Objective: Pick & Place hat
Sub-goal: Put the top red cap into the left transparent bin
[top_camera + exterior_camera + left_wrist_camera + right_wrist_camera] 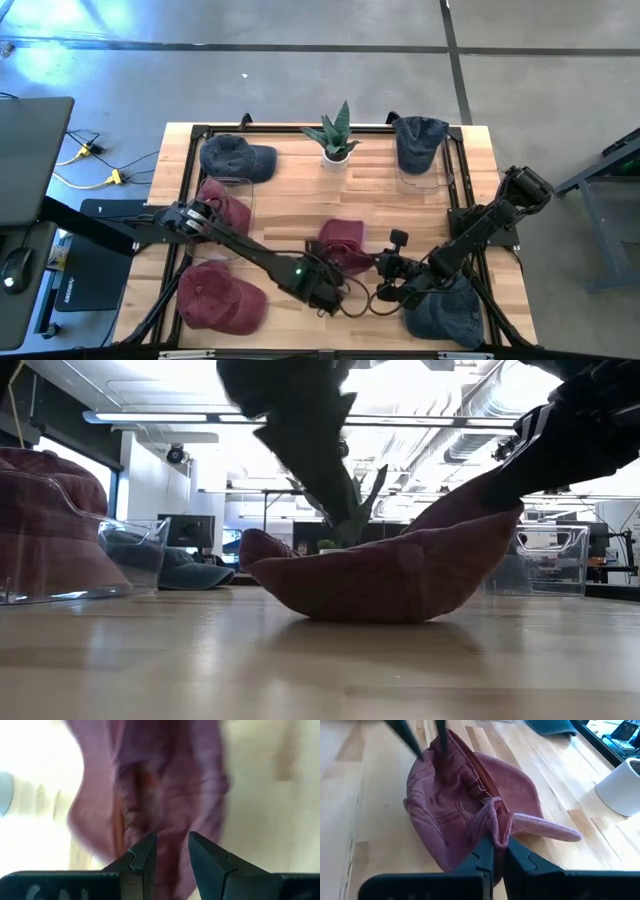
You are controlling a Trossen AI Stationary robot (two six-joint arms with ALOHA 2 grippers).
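- Left gripper (pixel 322 290) is found low at the table's front middle, its fingers (pixel 142 860) set partway apart above the maroon hat (pixel 344 243), as the left wrist view shows; cloth is seen beyond them, not held between them.
- At the centre, the hat (pixel 465 805) is seen lying upturned on the table (pixel 280 205), crumpled, not yet lifted clear in the low view.
- Right gripper (pixel 495 855) is closed on the hat's edge near the brim, cloth being nipped between its tips.
- Judged from this, the grasp is made but the carry and placing are left; the target spot cannot be told.
- Other hats are seen at the table's corners, some in clear bins (pixel 140 550), and a plant (pixel 335 135) at the back.
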